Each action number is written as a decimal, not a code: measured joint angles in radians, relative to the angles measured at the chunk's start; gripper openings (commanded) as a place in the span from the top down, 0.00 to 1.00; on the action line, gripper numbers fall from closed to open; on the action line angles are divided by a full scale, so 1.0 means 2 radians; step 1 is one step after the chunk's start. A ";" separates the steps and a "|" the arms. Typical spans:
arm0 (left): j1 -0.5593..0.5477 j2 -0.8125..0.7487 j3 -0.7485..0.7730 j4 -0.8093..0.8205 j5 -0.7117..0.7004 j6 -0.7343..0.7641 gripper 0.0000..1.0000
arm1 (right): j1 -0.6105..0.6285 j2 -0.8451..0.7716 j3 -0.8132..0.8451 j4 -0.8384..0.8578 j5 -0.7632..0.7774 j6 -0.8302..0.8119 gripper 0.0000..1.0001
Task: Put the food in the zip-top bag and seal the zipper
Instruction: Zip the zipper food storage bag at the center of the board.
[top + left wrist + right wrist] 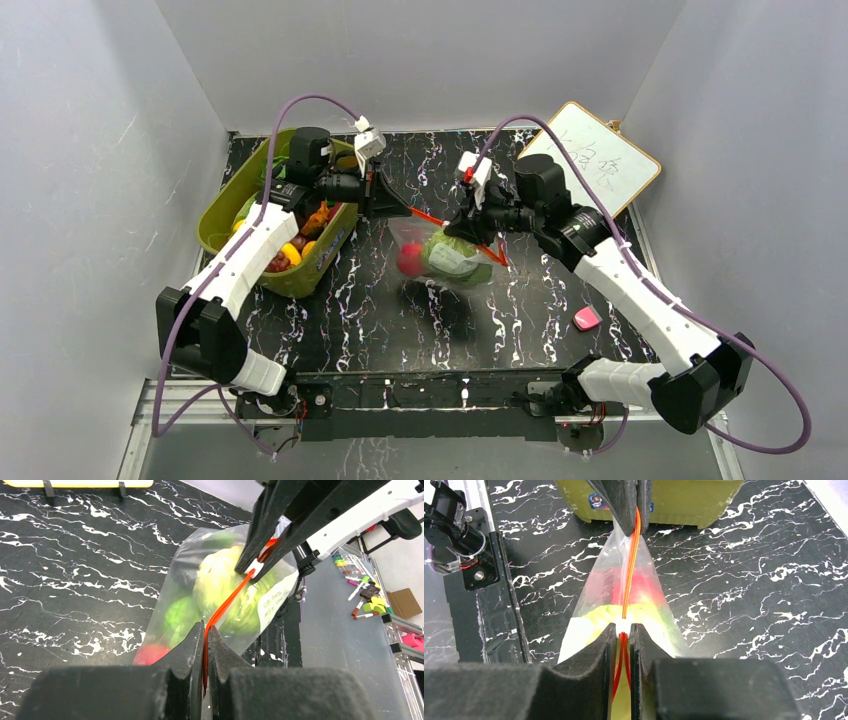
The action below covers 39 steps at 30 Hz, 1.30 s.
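Note:
The clear zip-top bag (445,255) hangs between my two grippers above the table. It holds a pale green cabbage (215,580), a red round fruit (409,258) and another green piece. My left gripper (385,195) is shut on the left end of the red-orange zipper (430,217); the strip runs between its jaws in the left wrist view (205,645). My right gripper (468,222) is shut on the zipper at its white slider tab (623,626), partway along the strip. Behind the slider the two red strips stand apart.
An olive-green tub (215,215) at the left holds several more toy fruits (300,240). A white wood-framed board (600,160) lies at the back right. A small pink object (587,318) lies at the right near my right arm. The table is black marble pattern.

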State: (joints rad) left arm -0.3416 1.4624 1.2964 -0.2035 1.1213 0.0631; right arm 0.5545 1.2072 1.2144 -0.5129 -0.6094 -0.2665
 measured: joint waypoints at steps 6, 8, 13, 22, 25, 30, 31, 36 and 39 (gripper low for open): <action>0.006 0.000 0.001 0.001 -0.021 -0.012 1.00 | 0.000 -0.019 0.000 -0.024 0.031 0.004 1.00; 0.009 0.000 0.002 0.004 -0.024 -0.018 1.00 | 0.000 -0.025 0.000 -0.036 0.042 0.003 1.00; 0.013 0.004 0.010 0.008 -0.042 -0.030 1.00 | 0.000 -0.054 0.000 -0.070 0.075 0.008 1.00; 0.029 0.019 0.031 -0.011 -0.109 -0.018 1.00 | -0.001 -0.054 0.041 -0.154 0.109 0.001 1.00; 0.038 0.019 0.032 -0.010 -0.140 -0.014 1.00 | -0.003 -0.049 0.073 -0.190 0.117 0.001 1.00; 0.042 0.020 0.032 -0.002 -0.152 -0.022 1.00 | -0.003 -0.047 0.101 -0.217 0.132 0.003 1.00; 0.042 0.020 0.032 0.000 -0.152 -0.025 1.00 | -0.003 -0.047 0.102 -0.223 0.136 0.005 1.00; 0.042 0.022 0.032 0.030 -0.141 -0.049 0.98 | -0.003 -0.053 0.092 -0.220 0.129 0.054 1.00; 0.042 0.023 0.031 0.047 -0.134 -0.069 0.94 | -0.004 -0.068 0.069 -0.200 0.111 0.094 1.00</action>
State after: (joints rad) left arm -0.2577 1.5078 1.3579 -0.1097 0.8532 -0.0753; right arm 0.5472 1.0721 1.3521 -0.9134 -0.3874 -0.0776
